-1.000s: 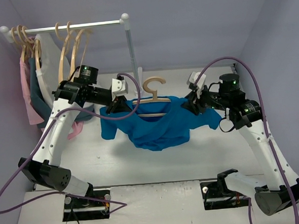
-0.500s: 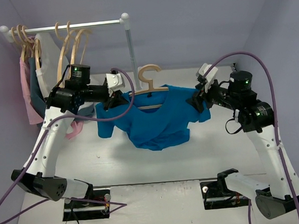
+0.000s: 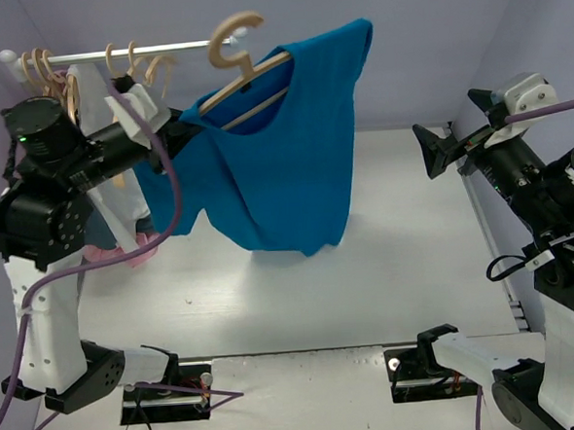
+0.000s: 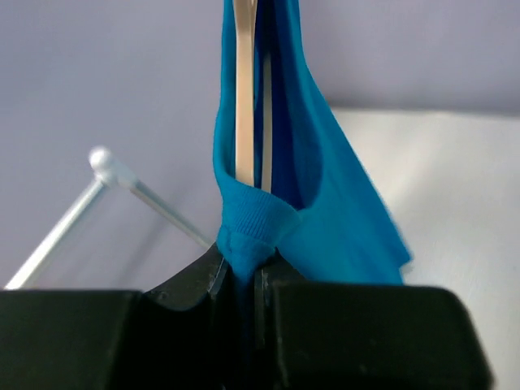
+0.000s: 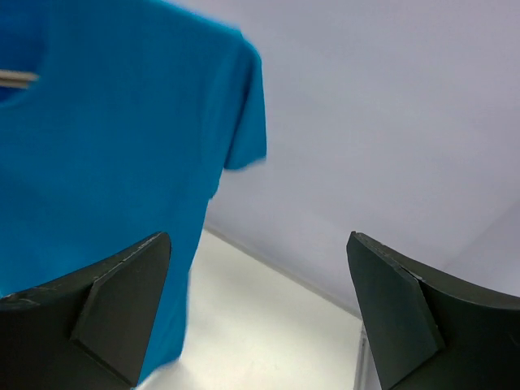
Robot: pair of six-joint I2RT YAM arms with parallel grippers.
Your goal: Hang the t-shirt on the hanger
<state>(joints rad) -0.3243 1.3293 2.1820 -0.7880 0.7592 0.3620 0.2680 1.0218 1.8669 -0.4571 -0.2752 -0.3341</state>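
The blue t-shirt hangs in the air on the pale wooden hanger, tilted with its hook up near the rack's rail. My left gripper is shut on the shirt's ribbed edge at the hanger's lower left end. The hanger's arm runs straight up from the jaws of the left gripper; whether the wood is pinched too stays hidden by cloth. My right gripper stands open, apart from the shirt at the right. In its wrist view the right gripper holds nothing, and the t-shirt hangs to the left.
A clothes rack with a metal rail stands at the back left, carrying several more wooden hangers and pink, teal and white garments. The rail's ball end shows left of the shirt. White tabletop lies below.
My left arm has lifted the hanger and shirt higher, up toward the rail. My right gripper has let go of the sleeve, opened wide and drawn back to the right.
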